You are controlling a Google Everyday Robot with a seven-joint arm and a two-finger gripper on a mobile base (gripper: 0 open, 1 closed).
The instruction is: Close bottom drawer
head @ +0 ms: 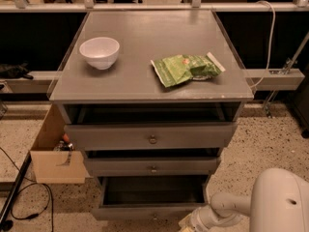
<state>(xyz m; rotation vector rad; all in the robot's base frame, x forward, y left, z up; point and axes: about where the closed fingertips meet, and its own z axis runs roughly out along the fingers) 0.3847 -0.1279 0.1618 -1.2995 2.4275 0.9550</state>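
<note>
The bottom drawer (150,210) is the lowest of three grey drawers and stands pulled out, showing its deep dark inside (154,190). Its flat front runs along the lower edge of the camera view. My gripper (189,224) is at the very bottom of the view, against the drawer front's right corner, and is mostly cut off by the frame. The white arm (227,208) reaches to it from the right.
The top drawer (150,137) and middle drawer (152,166) are each pulled out a little. A white bowl (99,51) and a green snack bag (186,68) lie on the cabinet top. An open cardboard box (53,161) and cables sit on the floor at the left.
</note>
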